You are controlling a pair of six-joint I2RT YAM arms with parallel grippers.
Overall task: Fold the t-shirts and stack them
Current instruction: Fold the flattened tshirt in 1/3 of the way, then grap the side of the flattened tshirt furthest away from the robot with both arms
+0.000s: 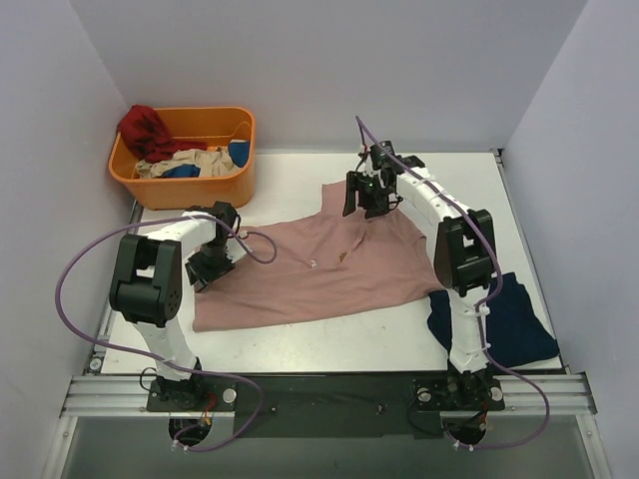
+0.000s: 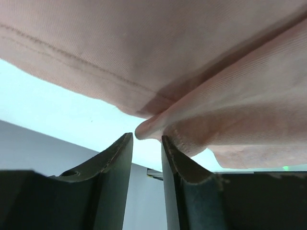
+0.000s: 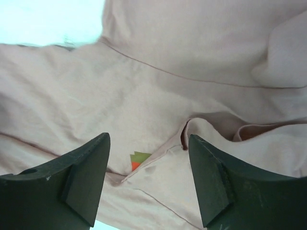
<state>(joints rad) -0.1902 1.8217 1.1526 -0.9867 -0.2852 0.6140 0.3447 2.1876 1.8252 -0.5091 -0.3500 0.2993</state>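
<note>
Dusty-pink t-shirt (image 1: 300, 274) spans the table (image 1: 300, 344) left-to-right; left gripper (image 2: 146, 138), slightly parted, at its left hem; right gripper (image 3: 148, 138), agape, above its far edge.

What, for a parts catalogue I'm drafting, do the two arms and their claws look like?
The left arm and right arm share one build: white tubular links joined by chunky black joint housings, standing on black bases. A looping purple cable trails along each. The left claw and right claw each have two dark, flat, tapering fingers with scuffed edges.
</note>
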